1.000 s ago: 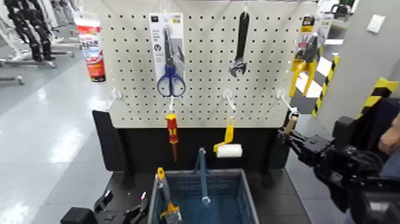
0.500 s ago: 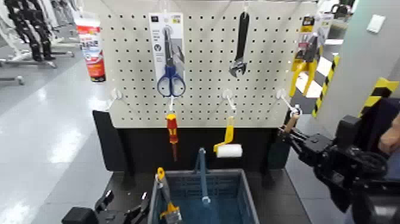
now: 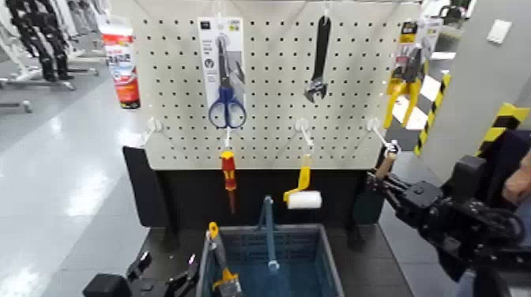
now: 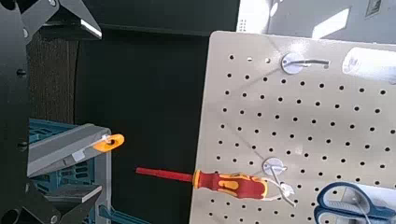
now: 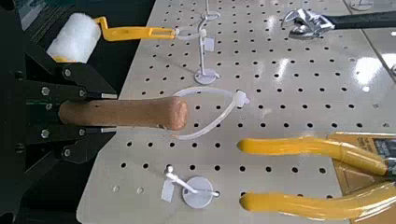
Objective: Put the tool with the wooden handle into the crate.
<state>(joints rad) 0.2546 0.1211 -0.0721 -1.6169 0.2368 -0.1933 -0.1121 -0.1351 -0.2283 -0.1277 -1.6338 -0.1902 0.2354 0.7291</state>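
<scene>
The tool with the wooden handle [image 3: 386, 164] is held off its hook at the pegboard's lower right corner, its white loop [image 5: 211, 112] free. My right gripper [image 3: 380, 182] is shut on its tan handle [image 5: 121, 113], one finger on each side. I cannot make out the blade. The blue-grey crate [image 3: 328, 265] stands on the black surface below the board's middle, its blue hoop handle [image 3: 269, 229] upright. One corner of the crate [image 4: 58, 151] shows in the left wrist view. My left gripper [image 3: 162, 272] rests low beside the crate's left side, open and empty.
On the white pegboard [image 3: 269, 134] hang blue scissors [image 3: 227, 99], a black wrench [image 3: 320, 63], yellow pliers [image 3: 407, 71], a red-and-yellow screwdriver [image 3: 228, 172] and a yellow-handled paint roller [image 3: 303, 195]. A yellow-handled tool [image 3: 217, 257] lies in the crate. A person's hand [image 3: 517, 180] shows at the right edge.
My right arm's wrist has drifted slightly to the right. The grip on the wooden handle stays the same and the handle is now off its hook.
</scene>
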